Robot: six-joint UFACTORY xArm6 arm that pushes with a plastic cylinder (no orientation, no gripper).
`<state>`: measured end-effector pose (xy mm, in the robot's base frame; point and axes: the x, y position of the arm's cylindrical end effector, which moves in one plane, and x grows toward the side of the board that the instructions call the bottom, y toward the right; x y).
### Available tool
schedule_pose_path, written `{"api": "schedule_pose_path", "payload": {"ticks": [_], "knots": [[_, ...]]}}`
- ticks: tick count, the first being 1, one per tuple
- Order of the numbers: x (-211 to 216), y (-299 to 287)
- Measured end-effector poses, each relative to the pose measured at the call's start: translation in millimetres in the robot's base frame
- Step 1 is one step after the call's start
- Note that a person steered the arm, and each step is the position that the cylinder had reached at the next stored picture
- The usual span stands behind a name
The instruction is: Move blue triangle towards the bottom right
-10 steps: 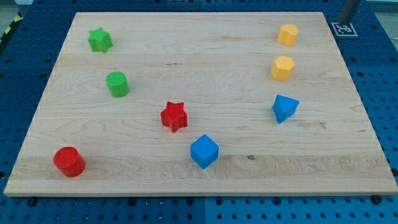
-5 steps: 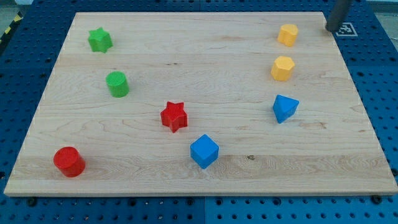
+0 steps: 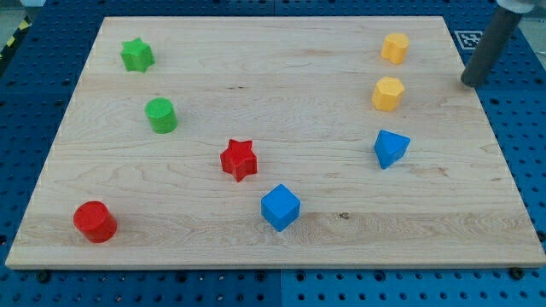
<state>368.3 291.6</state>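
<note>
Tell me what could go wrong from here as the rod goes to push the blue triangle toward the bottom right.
My tip sits at the board's right edge, up and right of the blue triangle. Crossing to the triangle's upper-left side, it could clip the lower yellow block, which lies close above the triangle. The triangle's slanted faces may also make it spin or slip sideways. The board's right edge is near, so an overlong push could send it off.

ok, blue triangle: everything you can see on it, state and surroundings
The blue triangle is a small solid blue block, matte and plastic-looking, with a pointed wedge shape and a lighter top face. It sits flat on the wooden board toward the view's right, around mid-height. Nothing touches it: the yellow block lies just above it with a clear gap, the blue cube sits lower left. My tip is up and to the right, well clear.
</note>
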Motion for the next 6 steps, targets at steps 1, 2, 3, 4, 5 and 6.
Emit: {"api": "schedule_pose_path", "payload": {"ticks": [1,2,3,4,5,6], "knots": [[27.8,-3.3],[28.2,-3.3],[28.2,-3.3],[28.2,-3.7],[33.8,-3.7],[86.2,-9.8]]}}
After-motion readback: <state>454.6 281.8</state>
